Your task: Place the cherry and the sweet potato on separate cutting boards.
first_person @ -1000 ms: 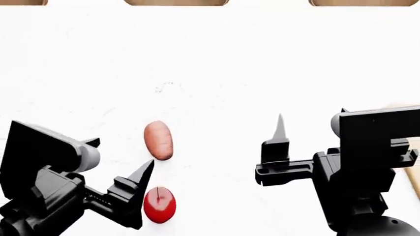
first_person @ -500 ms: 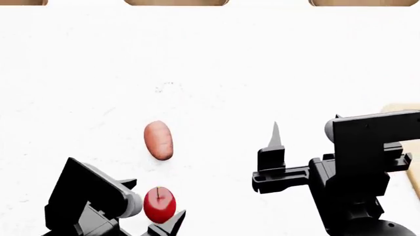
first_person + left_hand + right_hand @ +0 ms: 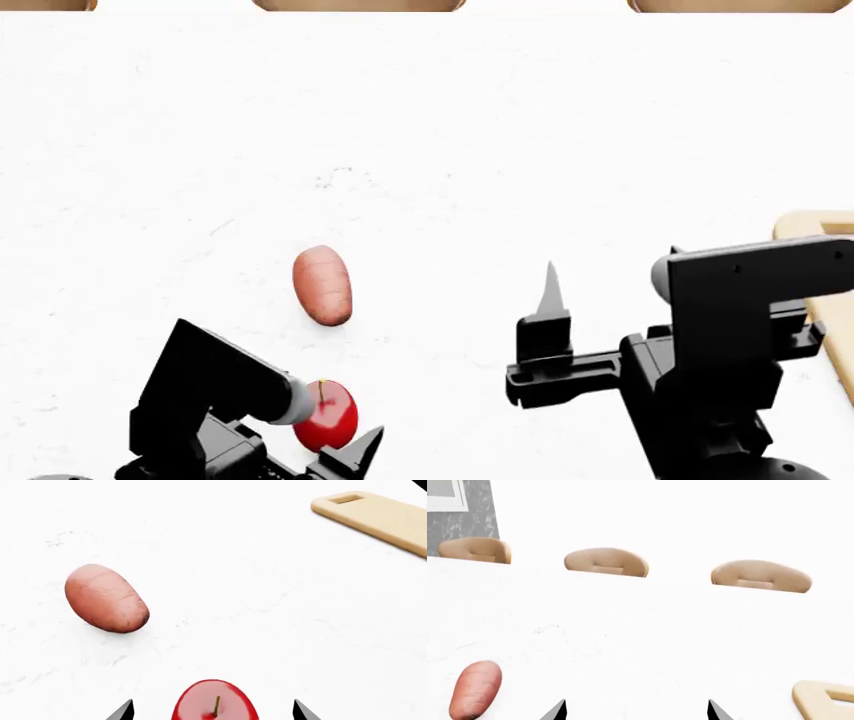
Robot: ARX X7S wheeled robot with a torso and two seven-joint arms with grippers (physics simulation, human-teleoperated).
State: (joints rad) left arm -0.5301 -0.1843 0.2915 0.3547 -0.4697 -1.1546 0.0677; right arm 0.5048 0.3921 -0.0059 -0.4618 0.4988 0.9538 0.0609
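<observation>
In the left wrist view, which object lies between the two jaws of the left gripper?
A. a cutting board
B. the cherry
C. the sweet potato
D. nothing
B: the cherry sits between the open jaws of the left gripper, while the sweet potato lies apart on the table.

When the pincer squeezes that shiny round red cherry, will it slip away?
It might. The glossy round red cherry looks smooth, so it could squirt out from between the left pincer tips. Being round, it would probably roll across the flat white table.
</observation>
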